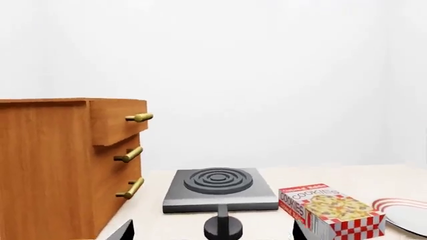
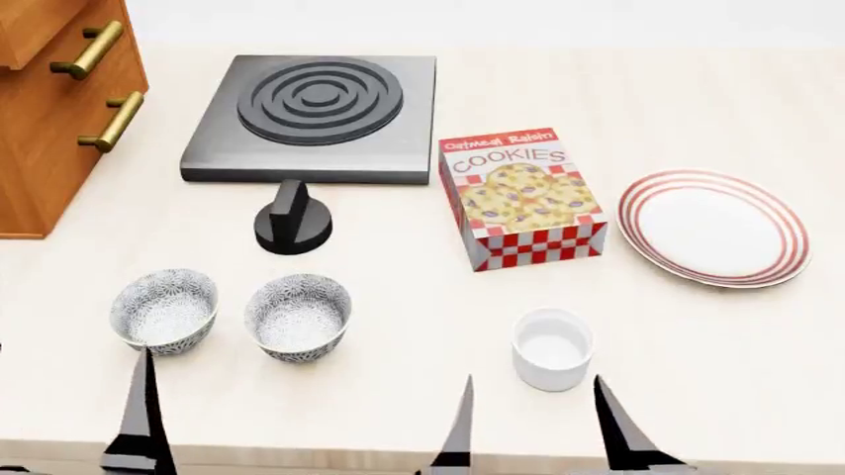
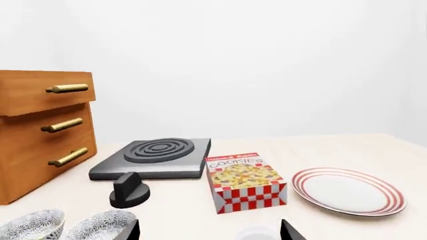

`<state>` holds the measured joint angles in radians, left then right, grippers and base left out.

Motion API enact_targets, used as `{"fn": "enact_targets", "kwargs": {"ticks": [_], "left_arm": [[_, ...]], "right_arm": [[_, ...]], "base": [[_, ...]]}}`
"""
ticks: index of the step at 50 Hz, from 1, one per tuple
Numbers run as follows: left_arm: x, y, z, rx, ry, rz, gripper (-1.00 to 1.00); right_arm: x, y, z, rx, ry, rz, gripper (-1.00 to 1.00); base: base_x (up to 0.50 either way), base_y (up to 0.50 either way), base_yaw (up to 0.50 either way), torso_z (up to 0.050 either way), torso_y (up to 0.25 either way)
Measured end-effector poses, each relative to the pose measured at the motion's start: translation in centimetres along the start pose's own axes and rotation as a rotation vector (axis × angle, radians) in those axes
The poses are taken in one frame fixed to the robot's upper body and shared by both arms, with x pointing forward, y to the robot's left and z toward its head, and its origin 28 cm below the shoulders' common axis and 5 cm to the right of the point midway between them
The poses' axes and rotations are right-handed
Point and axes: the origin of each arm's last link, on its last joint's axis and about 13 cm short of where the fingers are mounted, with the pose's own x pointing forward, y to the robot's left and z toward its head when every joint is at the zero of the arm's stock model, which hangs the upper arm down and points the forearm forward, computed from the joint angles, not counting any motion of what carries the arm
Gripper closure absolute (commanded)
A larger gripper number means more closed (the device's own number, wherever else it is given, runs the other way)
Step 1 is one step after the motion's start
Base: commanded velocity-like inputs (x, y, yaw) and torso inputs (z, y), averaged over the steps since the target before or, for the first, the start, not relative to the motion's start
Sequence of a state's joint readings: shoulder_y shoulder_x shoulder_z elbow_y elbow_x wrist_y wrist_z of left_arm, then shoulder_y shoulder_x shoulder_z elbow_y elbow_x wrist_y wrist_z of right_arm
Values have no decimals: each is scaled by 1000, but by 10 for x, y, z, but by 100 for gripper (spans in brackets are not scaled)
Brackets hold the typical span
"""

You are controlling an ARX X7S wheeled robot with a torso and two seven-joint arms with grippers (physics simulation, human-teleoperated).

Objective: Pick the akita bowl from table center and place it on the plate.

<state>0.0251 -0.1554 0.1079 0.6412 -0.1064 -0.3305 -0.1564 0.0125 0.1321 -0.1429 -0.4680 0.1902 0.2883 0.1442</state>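
Two alike speckled grey-and-white bowls stand side by side near the table's front. The akita bowl [image 2: 299,317] [image 3: 101,225] is the one nearer the table's middle, and its twin [image 2: 165,310] [image 3: 32,225] is to its left. The red-ringed white plate [image 2: 713,228] [image 3: 347,190] [image 1: 408,214] lies at the right, bare. My right gripper [image 2: 539,430] [image 3: 211,232] is open at the front edge, right of the akita bowl and just short of a white cup. My left gripper [image 1: 211,234] is open too; one of its fingers [image 2: 139,421] shows in front of the twin bowl.
A plain white cup [image 2: 552,346] [image 3: 257,233] stands front right. A cookies box [image 2: 521,198] stands between the bowls and the plate. Behind are a black knob [image 2: 293,220], a grey stove plate [image 2: 317,104] and a wooden drawer cabinet [image 2: 46,109] at the far left.
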Motion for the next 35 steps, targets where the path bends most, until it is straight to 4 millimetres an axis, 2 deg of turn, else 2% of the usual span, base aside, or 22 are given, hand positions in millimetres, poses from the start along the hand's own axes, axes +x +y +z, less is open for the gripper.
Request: {"fn": "enact_targets", "kwargs": {"ticks": [9,21,35], "left_arm": [[-4,1,25,-12,-61,0,-100],[-7,1,40,-19,-103,-2,-100],[-10,1,49,-27,-123,-6,-100]], "right_arm": [[-3,2,21,-12,-53,-4,-100],[-5,3,31,0,-86,-9,-100],[-7,4,36,26,-116,10,-100]], "base": [[0,0,0,0,0],[152,-26,0,0,0],[0,-447,0,0,0]]}}
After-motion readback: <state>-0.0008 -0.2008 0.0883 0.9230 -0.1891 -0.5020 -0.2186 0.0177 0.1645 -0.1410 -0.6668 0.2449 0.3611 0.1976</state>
